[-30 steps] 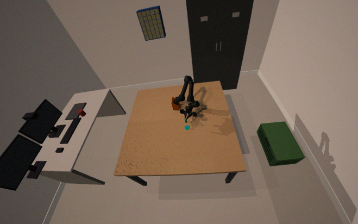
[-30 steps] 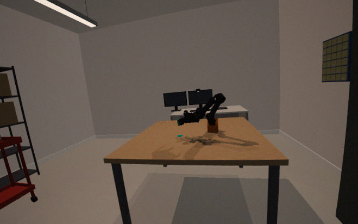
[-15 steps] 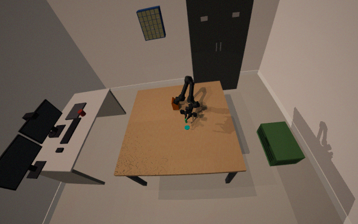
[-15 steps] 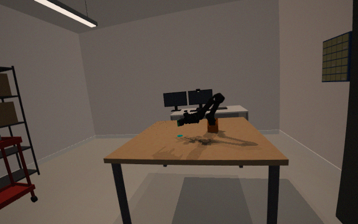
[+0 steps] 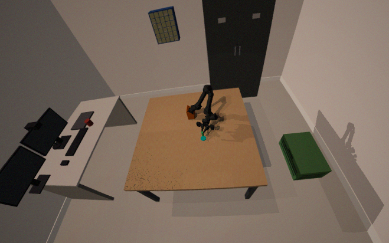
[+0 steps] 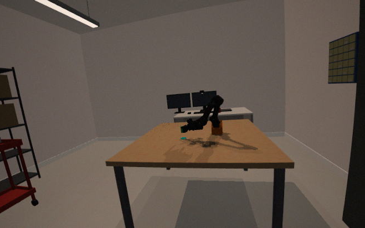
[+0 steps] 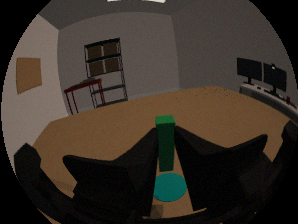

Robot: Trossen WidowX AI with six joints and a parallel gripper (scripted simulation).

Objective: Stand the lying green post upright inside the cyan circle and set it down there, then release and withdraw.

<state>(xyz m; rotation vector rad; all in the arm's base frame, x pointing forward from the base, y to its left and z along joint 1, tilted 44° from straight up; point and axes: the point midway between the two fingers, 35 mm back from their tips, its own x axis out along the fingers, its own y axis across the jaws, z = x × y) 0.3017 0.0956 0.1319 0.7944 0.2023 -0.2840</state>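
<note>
Exterior view, from tabletop (image 5: 174,157) (image 6: 206,155) (image 7: 110,120) near edge: circle (image 5: 203,138) (image 6: 183,138) (image 7: 170,187) flat, closer to left edge than right. Post (image 5: 202,133) (image 6: 181,129) (image 7: 165,145) about upright, raised above wood – not set down. Gripper (image 5: 203,131) (image 6: 184,129) (image 7: 165,131) nearly closed, jaws clamped on post. Orange base (image 5: 190,115) (image 6: 217,131) right of circle. Past far edge – desk (image 5: 98,120) (image 6: 241,110) (image 7: 265,97), monitors (image 5: 43,131) (image 6: 178,100) (image 7: 249,68).
</note>
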